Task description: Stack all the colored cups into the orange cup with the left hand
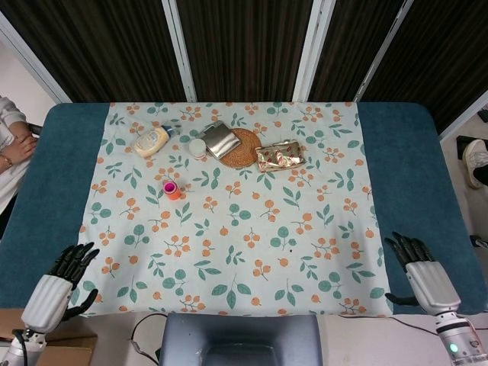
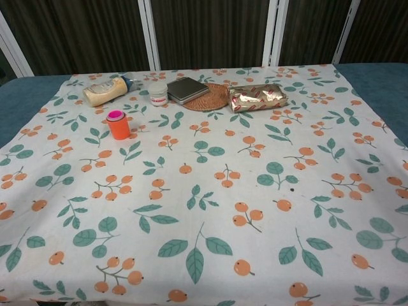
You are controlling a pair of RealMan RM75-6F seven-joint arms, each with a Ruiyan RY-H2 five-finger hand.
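The orange cup stands upright on the left part of the flowered cloth, with a pink cup nested in its mouth. My left hand hangs off the table's near left corner, far from the cup, fingers spread and holding nothing. My right hand hovers at the near right edge over the blue cover, fingers apart and empty. Neither hand shows in the chest view.
At the back of the cloth lie a cream bottle, a small white jar, a dark wallet on a woven coaster, and a gold foil pouch. A person's arm shows at the left edge.
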